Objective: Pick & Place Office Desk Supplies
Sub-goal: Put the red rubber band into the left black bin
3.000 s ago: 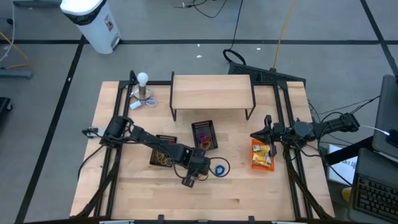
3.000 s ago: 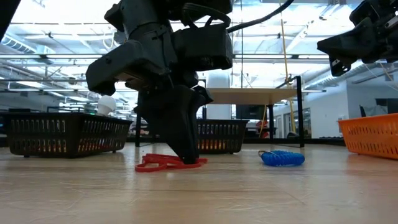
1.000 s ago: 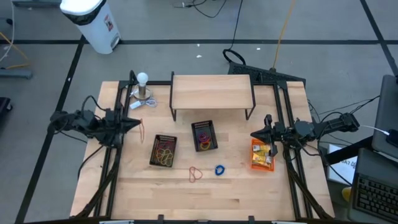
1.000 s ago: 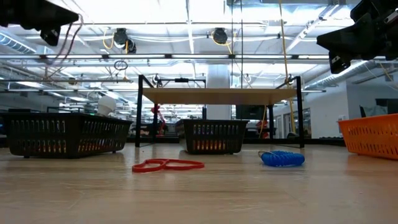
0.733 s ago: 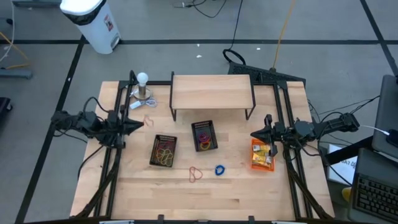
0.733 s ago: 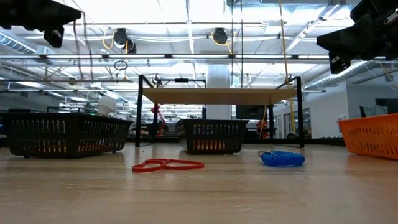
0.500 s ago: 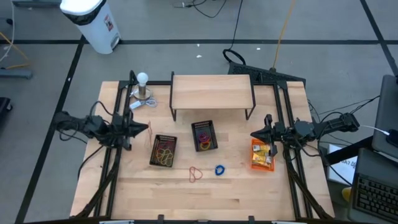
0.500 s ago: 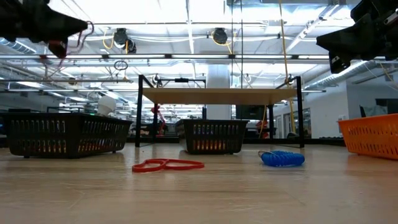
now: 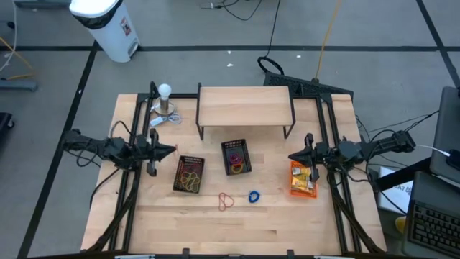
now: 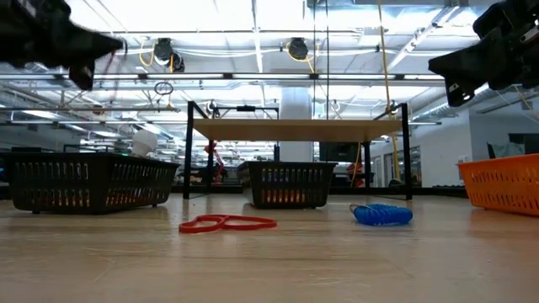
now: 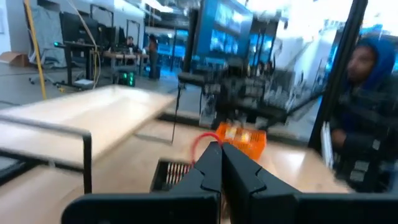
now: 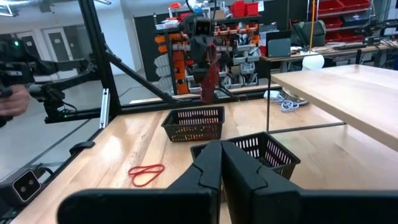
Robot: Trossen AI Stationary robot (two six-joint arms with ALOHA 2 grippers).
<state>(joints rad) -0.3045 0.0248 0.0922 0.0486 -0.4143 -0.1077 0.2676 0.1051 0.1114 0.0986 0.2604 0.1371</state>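
My left gripper [image 9: 171, 150] is over the table's left part, just left of a black basket [image 9: 190, 174] of rubber bands, and is shut on a thin red rubber band [image 11: 200, 142]. A second black basket [image 9: 236, 157] stands in the middle. A red band [image 9: 226, 201] and a blue coiled band [image 9: 253, 196] lie flat on the table nearer the front. My right gripper [image 9: 290, 156] is shut on nothing, above the table beside the orange basket [image 9: 302, 178] holding yellow packets. My left gripper pinches the red rubber band between its two fingertips [image 11: 211, 155]. The fingers lie about level and point toward the table's right. The band is lifted clear of the table and dangles slack at the tips [image 12: 208, 74].
A wooden shelf on black legs [image 9: 244, 106] stands at the back middle, and a white ball on a metal stand [image 9: 165, 101] at the back left. Black frame rails run along both table sides. A person [image 11: 367, 93] is beyond the table's right side.
My left gripper has sunk and shifted toward the table's right and near edge, closer to the left black basket, still shut on the red band. The band, which hung in a long loop below the fingers, now sits closer at the tips.
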